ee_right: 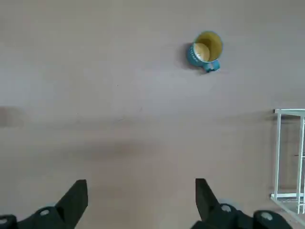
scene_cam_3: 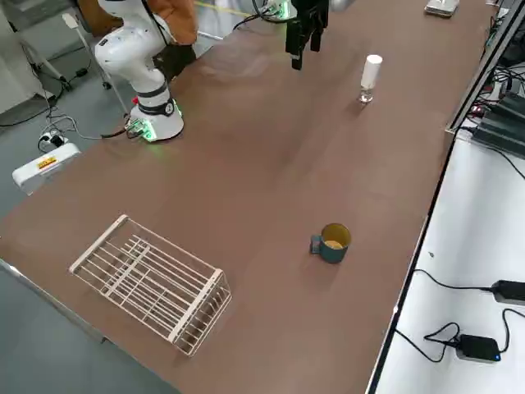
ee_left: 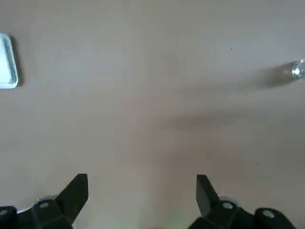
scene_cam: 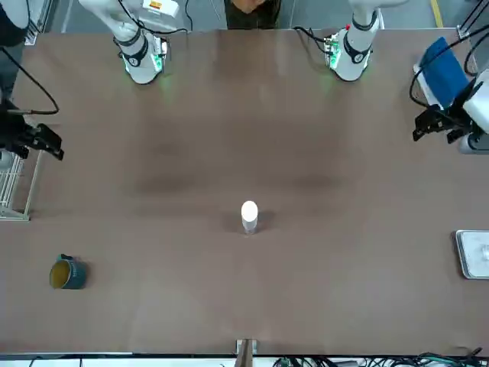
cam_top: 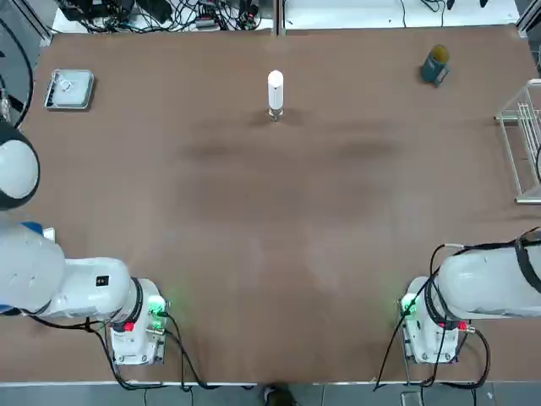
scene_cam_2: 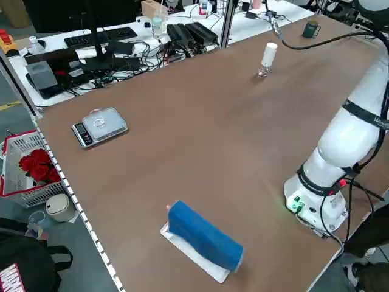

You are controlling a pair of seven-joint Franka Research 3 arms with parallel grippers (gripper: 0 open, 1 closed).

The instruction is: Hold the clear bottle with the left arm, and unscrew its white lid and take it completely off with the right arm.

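The clear bottle [cam_top: 275,113] stands upright by itself at the far middle of the table [cam_top: 270,254], well away from both arm bases, with the white lid [cam_top: 275,90] on top. The lid takes up most of the visible height; only a short stretch of clear body shows under it. I judge the thing light, stiff and top-heavy, slick at the glassy part and easy to tip or crack if it is nudged sideways — so I would take the clear base low with the left fingers and leave the whole lid free for the right.

The left gripper [ee_left: 142,191] hangs above bare table with its fingers spread wide and nothing between them; in its wrist view the bottle's base just shows at the edge. The right gripper [ee_right: 141,193] is likewise wide apart and empty, off at the robot's right side, looking down on a teal cup [ee_right: 205,51] and the corner of a wire rack [ee_right: 288,157]. Neither is near the bottle, so I'd say nothing of the task is begun.

Further out, a small scale [cam_top: 69,89] sits at the far left corner, and a blue pad [scene_cam_2: 203,236] lies on the left edge.
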